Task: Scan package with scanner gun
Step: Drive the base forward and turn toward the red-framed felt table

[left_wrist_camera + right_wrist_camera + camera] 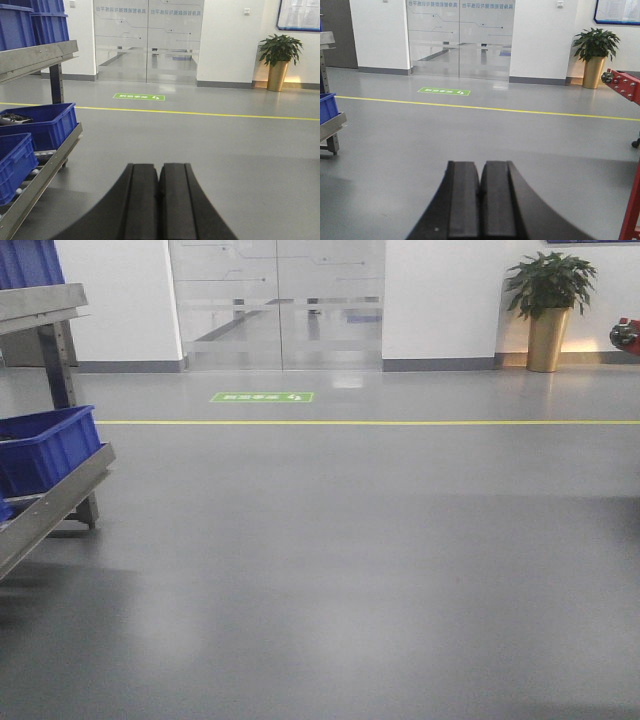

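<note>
Neither package nor scanner gun within any view. Left gripper pressed together, pad against pad, clamping nothing, pointing level across the grey floor. Right gripper likewise closed tight on nothing. Blue bins on a sloped metal rack along the floor's left edge. Farther off, a yellow line, a green floor sign, glass doors and a potted plant by the far wall.

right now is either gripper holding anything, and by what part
Nothing is held: the left gripper and the right gripper are both shut on nothing.
</note>
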Controlling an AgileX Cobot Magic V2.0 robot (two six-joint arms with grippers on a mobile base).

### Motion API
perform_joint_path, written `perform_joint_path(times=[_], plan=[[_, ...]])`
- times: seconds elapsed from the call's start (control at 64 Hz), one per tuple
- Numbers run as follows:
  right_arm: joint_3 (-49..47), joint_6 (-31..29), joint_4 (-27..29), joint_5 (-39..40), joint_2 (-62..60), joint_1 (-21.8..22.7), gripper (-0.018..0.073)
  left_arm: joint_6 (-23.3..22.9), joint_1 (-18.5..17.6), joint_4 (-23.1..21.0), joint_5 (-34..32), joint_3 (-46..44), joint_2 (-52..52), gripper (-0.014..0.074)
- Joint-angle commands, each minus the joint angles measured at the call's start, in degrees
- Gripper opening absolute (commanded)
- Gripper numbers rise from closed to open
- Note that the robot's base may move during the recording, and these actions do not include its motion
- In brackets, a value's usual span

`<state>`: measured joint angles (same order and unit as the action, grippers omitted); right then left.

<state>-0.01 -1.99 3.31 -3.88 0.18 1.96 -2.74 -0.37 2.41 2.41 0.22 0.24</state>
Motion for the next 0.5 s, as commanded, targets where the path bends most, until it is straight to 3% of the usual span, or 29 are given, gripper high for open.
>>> perform_joint_path(times=[0.0, 0.485], plan=[[0.01, -0.19, 0.13, 0.95, -0.18, 0.06, -0.0168, 0.15, 0.12, -0.37, -0.85, -0.22, -0.24, -0.0111], [0.01, -0.19, 0.13, 0.95, -0.18, 0.06, -0.0168, 0.15, 0.12, -0.37, -0.85, -0.22, -0.24, -0.0111]])
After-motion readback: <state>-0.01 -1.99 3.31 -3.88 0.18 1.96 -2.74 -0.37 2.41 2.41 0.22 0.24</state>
